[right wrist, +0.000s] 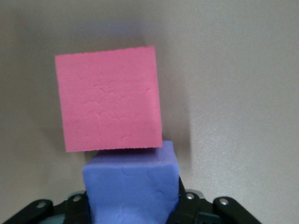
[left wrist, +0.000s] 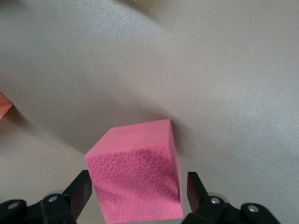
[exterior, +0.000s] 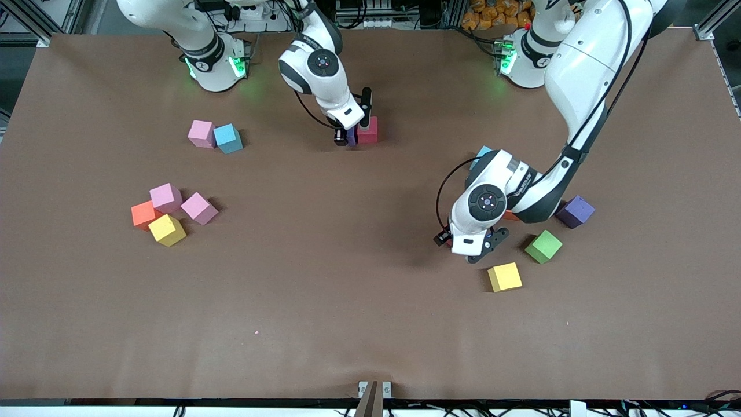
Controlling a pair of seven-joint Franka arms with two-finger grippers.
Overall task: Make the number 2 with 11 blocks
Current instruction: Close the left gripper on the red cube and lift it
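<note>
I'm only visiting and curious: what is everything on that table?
Pink cubes: three; one touching a blue one, two clustered with an orange and a yellow one.
Blue cubes: two; half hidden by the left arm.
Orange cubes: two; cluster, under left arm.
Yellow cubes: two; cluster, near green.
Red cubes: two; mid-table, at left gripper.
Purple cubes: two; held, beside left arm.
Green cube: one.
Table: brown.
Right gripper: shut on purple cube, against red.
Left gripper: open astride red cube.
</note>
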